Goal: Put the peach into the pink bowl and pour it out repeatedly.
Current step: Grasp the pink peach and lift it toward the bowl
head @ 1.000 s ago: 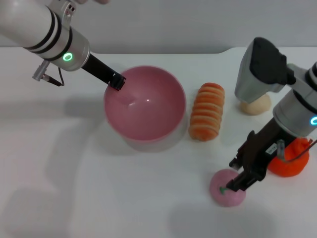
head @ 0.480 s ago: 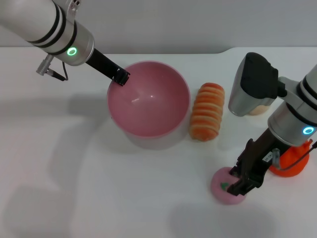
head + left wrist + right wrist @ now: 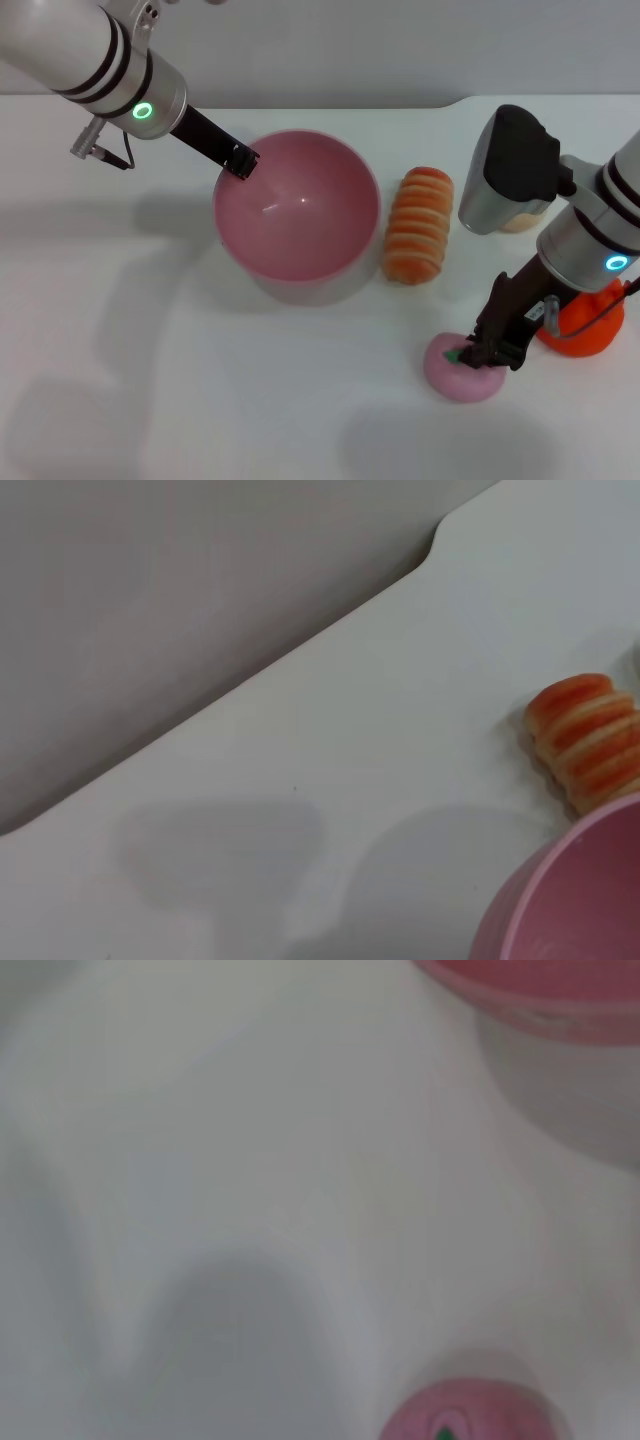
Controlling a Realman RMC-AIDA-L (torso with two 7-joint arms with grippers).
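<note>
The right gripper [image 3: 487,352] presses down on top of the peach [image 3: 455,372], though whether its fingers clamp the fruit cannot be told. The peach rests on the white table [image 3: 150,380], well apart from the pink bowl [image 3: 297,210]. The left gripper [image 3: 240,163] grips the bowl's rim.

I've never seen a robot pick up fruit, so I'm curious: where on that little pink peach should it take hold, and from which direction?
Probably from straight above, pinching the top of the peach by its stem. It is round, sits alone on the white table with its green stem mark up, and has free space around it. The right tool is at its top; the left tool is on the pink bowl rim.
</note>
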